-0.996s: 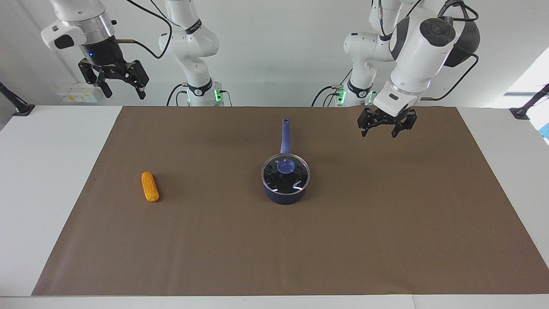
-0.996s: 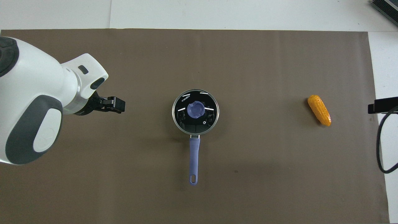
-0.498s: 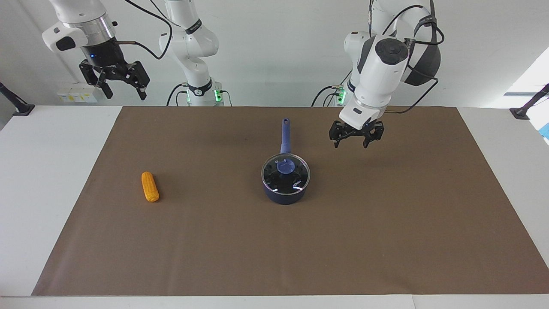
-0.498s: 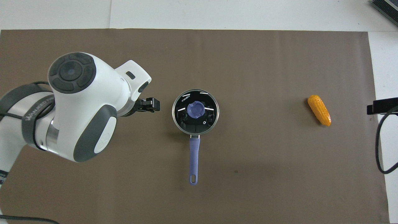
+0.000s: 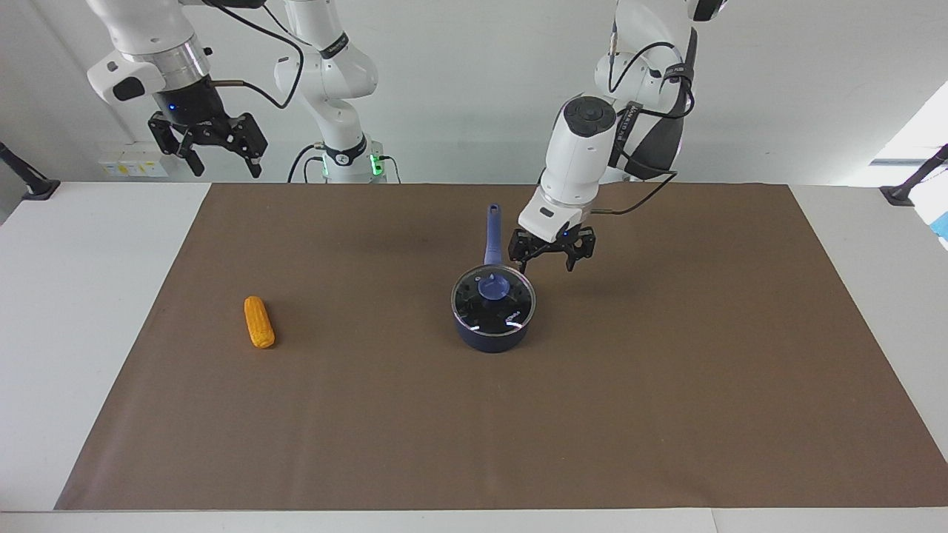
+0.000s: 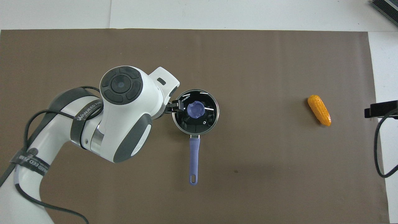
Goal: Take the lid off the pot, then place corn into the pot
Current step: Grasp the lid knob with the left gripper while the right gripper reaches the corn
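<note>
Facing view: the pot [image 5: 492,329] sits at frame centre on the brown mat [image 5: 666,385], its lid [image 5: 493,300] seated on top, handle pointing toward the top of the frame. The left gripper [image 5: 551,255] hangs just right of the lid, raised, fingers spread and holding nothing. The corn [image 5: 258,322] lies at centre left, well apart. The right gripper [image 5: 220,149], upper left, waits with fingers spread, holding nothing.

Overhead view: the left gripper [image 6: 174,106] overlaps the lid's [image 6: 203,119] left rim. The corn [image 6: 319,110] lies at the right. Of the right gripper [image 6: 381,108], only 1 dark edge shows at the right border.
</note>
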